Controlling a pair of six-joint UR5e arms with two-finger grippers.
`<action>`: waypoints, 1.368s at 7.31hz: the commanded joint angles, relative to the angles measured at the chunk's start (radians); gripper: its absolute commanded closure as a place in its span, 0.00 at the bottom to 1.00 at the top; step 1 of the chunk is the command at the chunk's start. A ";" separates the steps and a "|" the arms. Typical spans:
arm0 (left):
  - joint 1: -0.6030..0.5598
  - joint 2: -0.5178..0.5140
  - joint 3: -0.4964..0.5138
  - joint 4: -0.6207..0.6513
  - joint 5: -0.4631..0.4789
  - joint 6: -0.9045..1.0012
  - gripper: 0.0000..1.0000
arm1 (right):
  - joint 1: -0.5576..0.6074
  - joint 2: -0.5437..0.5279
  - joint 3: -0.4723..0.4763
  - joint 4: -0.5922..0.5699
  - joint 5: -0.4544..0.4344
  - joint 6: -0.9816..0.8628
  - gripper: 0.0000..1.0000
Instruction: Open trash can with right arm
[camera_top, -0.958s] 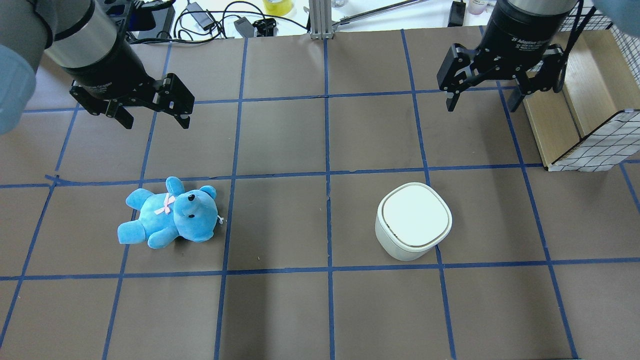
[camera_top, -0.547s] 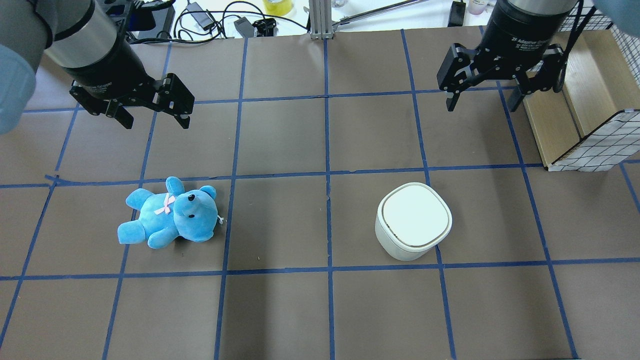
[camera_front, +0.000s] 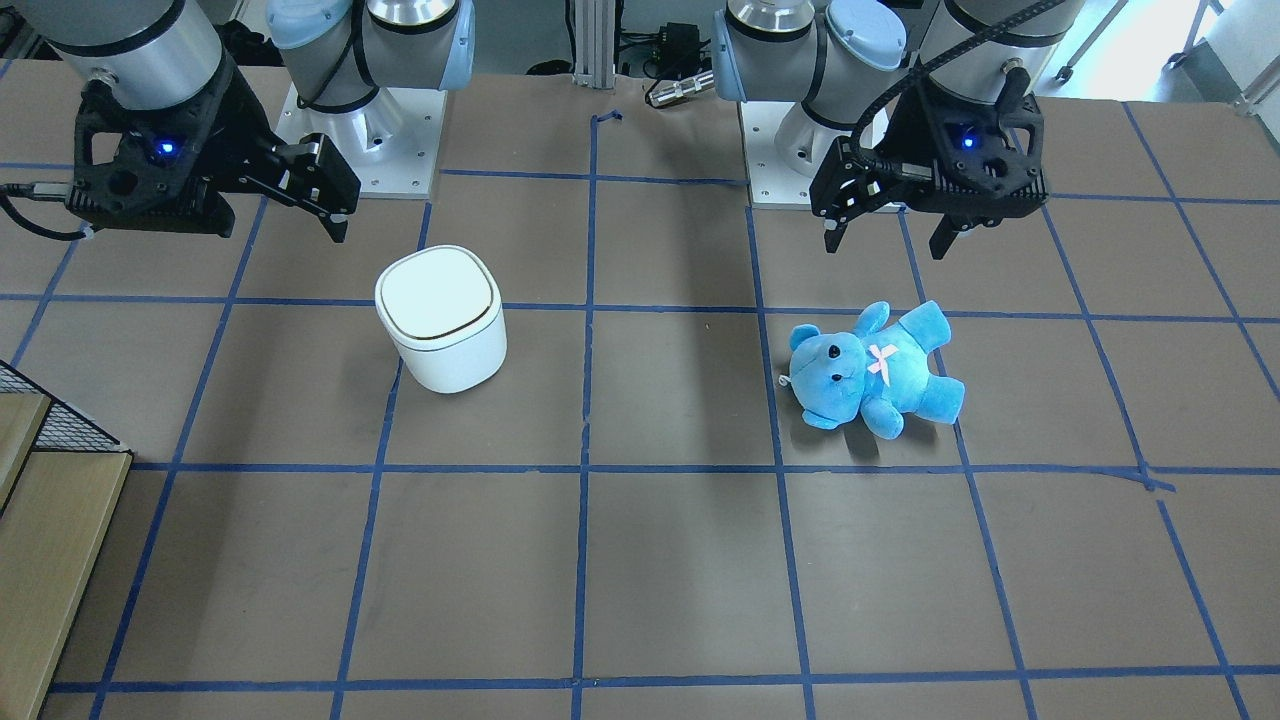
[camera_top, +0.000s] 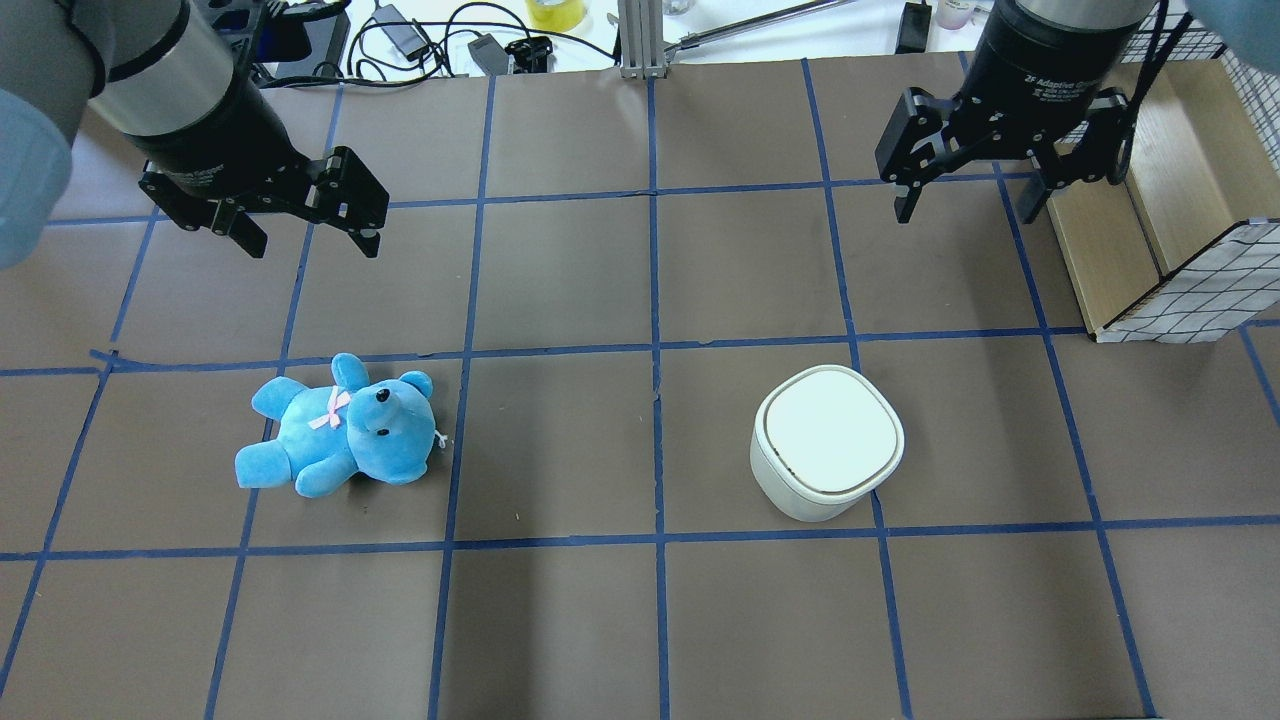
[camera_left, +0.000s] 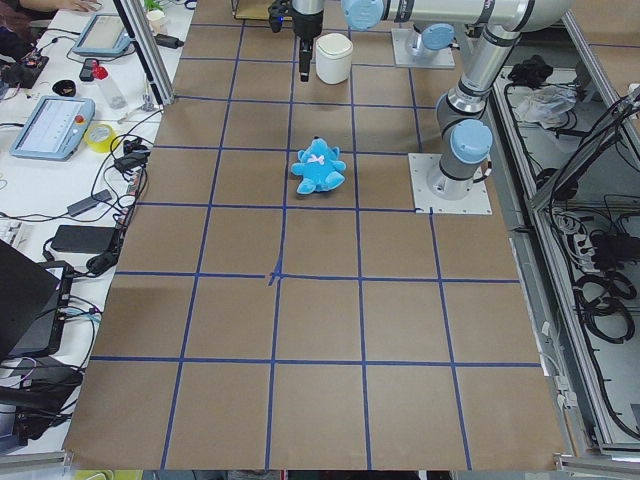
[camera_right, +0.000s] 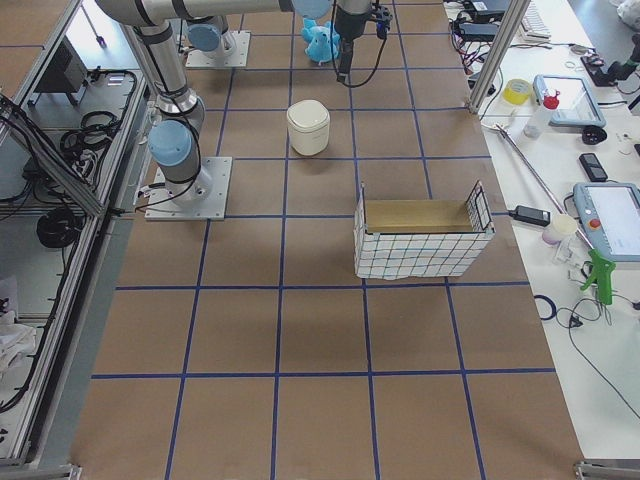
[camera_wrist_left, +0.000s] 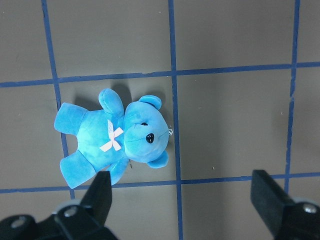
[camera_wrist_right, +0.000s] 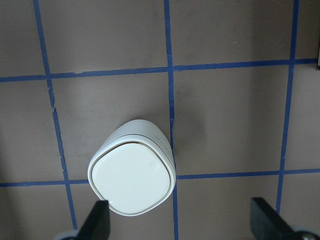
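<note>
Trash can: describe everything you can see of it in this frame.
The trash can is a small white bin that looks like smooth plastic, rounded-square, standing upright on the brown table cover. Its flat lid is shut, ringed by a thin dark seam. Its base overlaps a blue tape line. Nothing touches it but the table: the open right gripper hangs apart from it, and the blue teddy lies well off to one side.

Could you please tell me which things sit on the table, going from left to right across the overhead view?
teddy → trash can → crate
</note>
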 joint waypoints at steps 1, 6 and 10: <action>0.000 0.000 0.000 0.000 0.000 0.000 0.00 | 0.000 0.000 0.000 0.000 0.001 0.000 0.00; 0.000 0.000 0.000 0.000 0.000 0.000 0.00 | 0.046 -0.003 0.018 0.000 0.158 0.134 0.43; 0.000 0.000 0.000 0.000 -0.002 0.000 0.00 | 0.186 0.014 0.139 -0.038 0.158 0.245 1.00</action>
